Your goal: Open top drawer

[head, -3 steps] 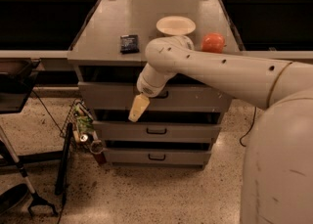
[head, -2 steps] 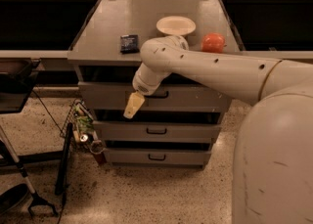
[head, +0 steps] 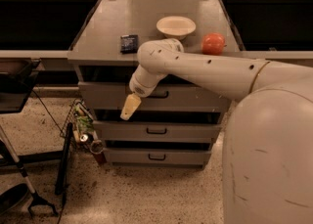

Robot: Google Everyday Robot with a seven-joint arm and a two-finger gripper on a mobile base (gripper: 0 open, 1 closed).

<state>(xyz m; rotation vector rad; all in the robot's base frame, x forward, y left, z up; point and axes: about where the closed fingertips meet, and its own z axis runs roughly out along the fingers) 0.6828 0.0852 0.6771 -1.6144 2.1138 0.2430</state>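
Three drawers in one cabinet (head: 122, 17), gripper (head: 128, 106) at top drawer (head: 102, 97).
Top drawer just under cabinet top; gripper before it, left of handle (head: 157, 94), grip can't tell. Bowl (head: 176, 25), red ball (head: 213, 43) on top.

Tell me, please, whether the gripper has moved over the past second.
Yes. The gripper has shifted slightly left across the front of the top drawer, ending a little farther from the black handle.
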